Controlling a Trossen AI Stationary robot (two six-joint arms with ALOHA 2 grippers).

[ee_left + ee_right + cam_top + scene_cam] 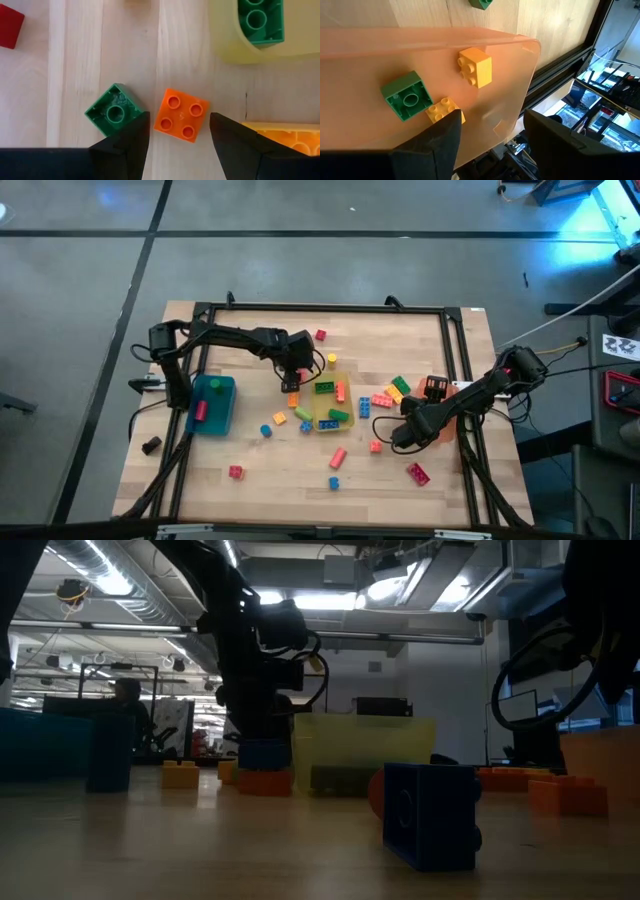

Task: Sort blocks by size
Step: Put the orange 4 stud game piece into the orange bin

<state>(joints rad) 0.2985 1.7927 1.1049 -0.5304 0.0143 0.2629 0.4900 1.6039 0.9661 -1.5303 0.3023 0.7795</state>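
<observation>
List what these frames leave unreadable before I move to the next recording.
- Left pincer: open astride the orange brick; wrist view cannot show whether the fingers touch it.
- Yellow-orange brick: cut off by the left wrist view's edge and a finger.
- Yellow bin contents: low view too dark.
- Right pincer: over the orange bin; arm hides it from above.

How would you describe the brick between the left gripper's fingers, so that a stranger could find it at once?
Start at the yellow bin near the middle of the table. The left gripper hangs open just beside the bin, and the orange brick lies flat on the wood between its fingers. It is square with four studs facing up, while the green brick next to it lies upside down.
</observation>
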